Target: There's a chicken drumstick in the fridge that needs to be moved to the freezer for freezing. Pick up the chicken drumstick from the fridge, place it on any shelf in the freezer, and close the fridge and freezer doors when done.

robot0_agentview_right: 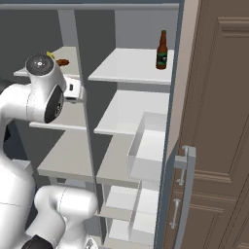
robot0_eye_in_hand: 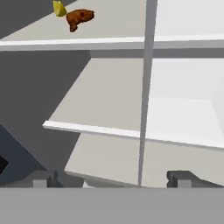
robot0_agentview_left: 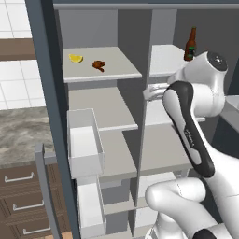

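I see the chicken drumstick (robot0_eye_in_hand: 79,17) on the fridge's (robot0_agentview_left: 88,28) top shelf at eleven o'clock, beside the lemon wedge (robot0_eye_in_hand: 59,8); my jaws (robot0_eye_in_hand: 112,178) stand wide, holding nothing.

chicken drumstick (robot0_agentview_left: 98,65) on top shelf (robot0_agentview_left: 116,70), just right of lemon wedge (robot0_agentview_left: 75,58).
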Tool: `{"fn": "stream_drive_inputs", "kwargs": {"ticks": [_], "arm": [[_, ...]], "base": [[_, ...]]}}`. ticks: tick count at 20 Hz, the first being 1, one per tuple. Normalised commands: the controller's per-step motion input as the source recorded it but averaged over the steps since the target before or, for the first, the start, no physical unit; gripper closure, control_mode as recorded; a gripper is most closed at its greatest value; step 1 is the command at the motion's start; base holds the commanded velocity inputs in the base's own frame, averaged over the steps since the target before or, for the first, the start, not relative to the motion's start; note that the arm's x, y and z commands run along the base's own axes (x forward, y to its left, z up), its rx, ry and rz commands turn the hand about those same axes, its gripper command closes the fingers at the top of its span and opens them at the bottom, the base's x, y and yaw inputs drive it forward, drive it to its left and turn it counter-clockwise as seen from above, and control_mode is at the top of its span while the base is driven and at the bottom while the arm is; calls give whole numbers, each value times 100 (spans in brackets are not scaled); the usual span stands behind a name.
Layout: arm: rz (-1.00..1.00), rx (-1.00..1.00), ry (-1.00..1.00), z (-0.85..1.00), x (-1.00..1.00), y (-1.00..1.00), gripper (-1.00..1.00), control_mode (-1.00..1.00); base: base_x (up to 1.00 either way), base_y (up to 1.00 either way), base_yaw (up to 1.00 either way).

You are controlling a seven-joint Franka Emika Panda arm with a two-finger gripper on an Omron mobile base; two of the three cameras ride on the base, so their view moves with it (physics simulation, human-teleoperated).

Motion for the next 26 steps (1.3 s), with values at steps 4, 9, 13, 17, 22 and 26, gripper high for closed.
{"fn": "stream_drive_inputs", "kwargs": {"ticks": [4,9,13,17,22,26], "arm": [[-22,0,13,0,-39,-29,-100,-100],[-17,0,9,0,-43,-17,-100,-100],[0,0,3,0,-57,-23,-100,-100],[1,-1,10,0,-36,-11,-100,-100],[0,-4,7,-3,-44,-5,-100,-100],[0,-2,0,-6,-46,-2,-100,-100]], "base": [[0,0,0],[0,0,0],[0,0,0],[0,0,0],[0,0,0],[0,0,0]]}}
